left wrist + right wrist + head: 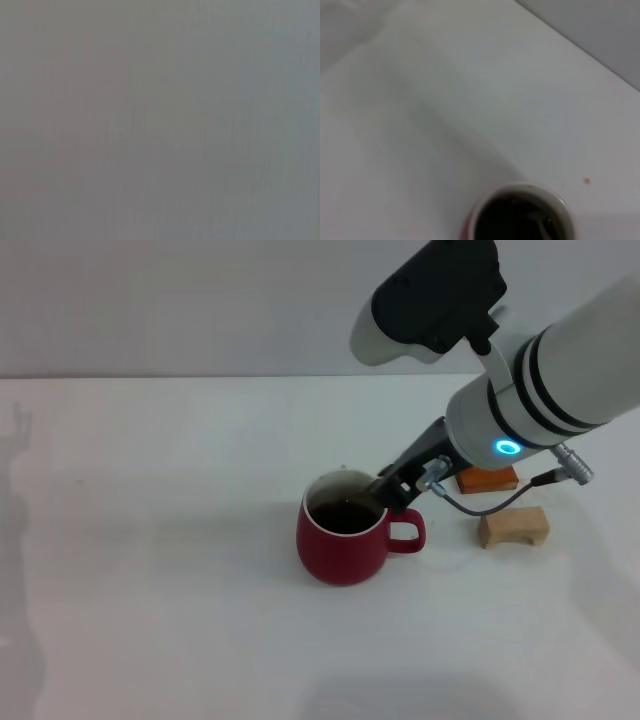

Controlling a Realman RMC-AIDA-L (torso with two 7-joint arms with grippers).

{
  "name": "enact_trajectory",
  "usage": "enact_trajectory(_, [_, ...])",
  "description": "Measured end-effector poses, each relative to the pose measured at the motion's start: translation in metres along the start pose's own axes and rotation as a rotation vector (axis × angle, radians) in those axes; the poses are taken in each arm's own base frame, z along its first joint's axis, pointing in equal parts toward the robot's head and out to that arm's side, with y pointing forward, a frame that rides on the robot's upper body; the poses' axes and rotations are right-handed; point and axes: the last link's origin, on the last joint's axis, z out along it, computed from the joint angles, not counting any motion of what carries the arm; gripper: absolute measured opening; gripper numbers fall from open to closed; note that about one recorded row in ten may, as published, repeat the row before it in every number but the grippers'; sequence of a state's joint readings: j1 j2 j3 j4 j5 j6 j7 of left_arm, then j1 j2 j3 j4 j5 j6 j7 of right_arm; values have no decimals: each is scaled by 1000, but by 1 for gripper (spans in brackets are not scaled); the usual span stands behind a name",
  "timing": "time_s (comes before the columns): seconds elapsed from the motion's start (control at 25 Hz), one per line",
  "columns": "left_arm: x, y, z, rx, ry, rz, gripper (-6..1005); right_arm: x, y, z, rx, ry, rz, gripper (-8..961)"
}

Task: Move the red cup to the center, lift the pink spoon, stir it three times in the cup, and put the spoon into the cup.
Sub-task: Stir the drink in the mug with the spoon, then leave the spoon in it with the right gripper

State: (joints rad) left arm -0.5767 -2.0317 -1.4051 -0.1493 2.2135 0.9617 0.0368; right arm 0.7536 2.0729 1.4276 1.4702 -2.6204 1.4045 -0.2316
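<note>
The red cup stands on the white table near the middle, its handle pointing right, with dark liquid inside. My right gripper is at the cup's far right rim, its dark fingers just above it. In the right wrist view the cup's white rim shows from above, and the silver neck of the pink spoon dips into the liquid. The pink handle is hidden by the gripper. The gripper looks shut on the spoon. My left gripper is out of view; the left wrist view shows only plain grey.
An orange block and a tan block lie just right of the cup, under my right arm. The table's far edge meets a grey wall. Bare white tabletop lies left of and in front of the cup.
</note>
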Motion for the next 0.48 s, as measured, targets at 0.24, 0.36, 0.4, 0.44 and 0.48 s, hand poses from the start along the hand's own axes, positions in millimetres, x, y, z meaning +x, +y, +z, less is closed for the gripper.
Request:
enact_trajectory(0.24, [-1,1,-1,-1,-1,-1,843,9,-2,2,3,48,5,143])
enact_trajectory(0.36, [-1,1,-1,-1,-1,-2,843,10,7,-4,-24,55,-13,143])
enact_trajectory(0.4, [-1,1,-1,-1,-1,-2,843,9,11,-6,-39,54,-20,143])
enact_trajectory(0.44, [-1,1,-1,0,-1,-3,843,8,14,-7,-53,50,-22,143])
enact_trajectory(0.48, [-1,1,-2,1,-2,-3,843,7,17,-9,-69,44,-23,143])
